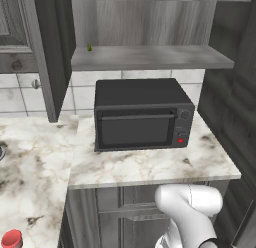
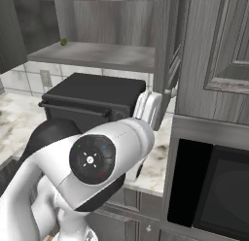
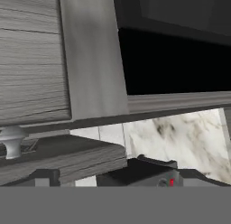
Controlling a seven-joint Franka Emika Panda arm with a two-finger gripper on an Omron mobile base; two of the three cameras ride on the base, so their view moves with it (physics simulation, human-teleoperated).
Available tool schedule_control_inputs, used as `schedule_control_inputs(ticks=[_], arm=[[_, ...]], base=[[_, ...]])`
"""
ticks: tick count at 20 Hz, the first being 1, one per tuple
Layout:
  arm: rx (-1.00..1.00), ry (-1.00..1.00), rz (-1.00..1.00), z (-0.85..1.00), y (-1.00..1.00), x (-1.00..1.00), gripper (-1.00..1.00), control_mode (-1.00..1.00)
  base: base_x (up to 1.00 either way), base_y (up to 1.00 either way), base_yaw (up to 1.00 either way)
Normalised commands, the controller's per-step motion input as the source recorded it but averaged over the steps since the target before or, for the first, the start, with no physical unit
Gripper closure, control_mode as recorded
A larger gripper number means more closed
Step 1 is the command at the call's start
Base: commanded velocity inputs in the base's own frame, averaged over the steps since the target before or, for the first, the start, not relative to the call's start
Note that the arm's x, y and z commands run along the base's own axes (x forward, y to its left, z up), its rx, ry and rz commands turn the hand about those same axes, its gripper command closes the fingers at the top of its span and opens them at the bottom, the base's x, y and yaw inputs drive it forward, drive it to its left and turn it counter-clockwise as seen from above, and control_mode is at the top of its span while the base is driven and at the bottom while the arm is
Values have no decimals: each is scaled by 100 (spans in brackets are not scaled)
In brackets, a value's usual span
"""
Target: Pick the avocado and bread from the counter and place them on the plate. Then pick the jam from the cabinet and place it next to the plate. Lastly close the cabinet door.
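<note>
The cabinet stands open over the microwave, its grey shelf bare but for a tiny green speck. Its left cabinet door is swung out, knob low on it. The right door shows edge-on, and my white hand hangs just beside its lower edge. In the hand view a door panel with a round knob is close ahead. My gripper is open and holds nothing. The jam stands on the counter at lower left. Avocado, bread and plate are out of view.
A black microwave sits on the counter under the cabinet. A tall dark cabinet column with a black built-in oven closes off the right side. White tiles back the left counter run.
</note>
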Motion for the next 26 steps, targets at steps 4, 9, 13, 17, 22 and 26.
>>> schedule_control_inputs(ticks=[4,9,13,17,22,26], arm=[[5,1,-8,-7,-25,2,-100,-100],[2,1,-6,-5,-3,17,-100,-100],[1,2,-2,-5,0,27,-100,-100],[3,1,0,-3,-2,22,-100,-100],[4,0,0,-1,-6,13,-100,-100],[3,0,0,0,-1,10,-100,-100]], base=[[0,0,0],[0,0,0],[0,0,0],[0,0,0],[0,0,0],[0,0,0]])
